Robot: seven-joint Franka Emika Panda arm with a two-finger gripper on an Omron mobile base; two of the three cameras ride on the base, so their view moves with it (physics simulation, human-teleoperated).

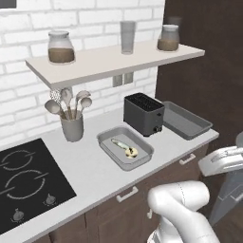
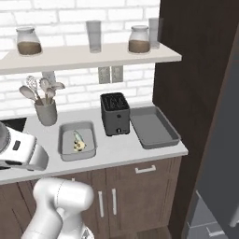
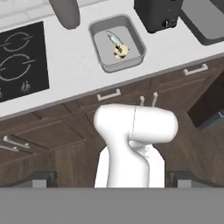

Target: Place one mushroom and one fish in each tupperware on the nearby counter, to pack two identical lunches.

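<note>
One fish [image 1: 119,143] and one mushroom [image 1: 131,152] are seen packed together in the nearer tupperware [image 1: 106,138], making one lunch. The other tupperware [image 1: 198,126], beyond the toaster [image 1: 144,114] on the desk [image 1: 90,166], is seen bare. The hand [image 3: 112,177] is spread open, nothing gripped.

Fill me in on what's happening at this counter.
A robot arm is packing two lunches into grey trays. The tray left of the toaster already holds a fish and a mushroom. The tray right of the toaster is bare. The end effector is open and holds nothing, pulled back from the counter above the cabinet fronts.
</note>
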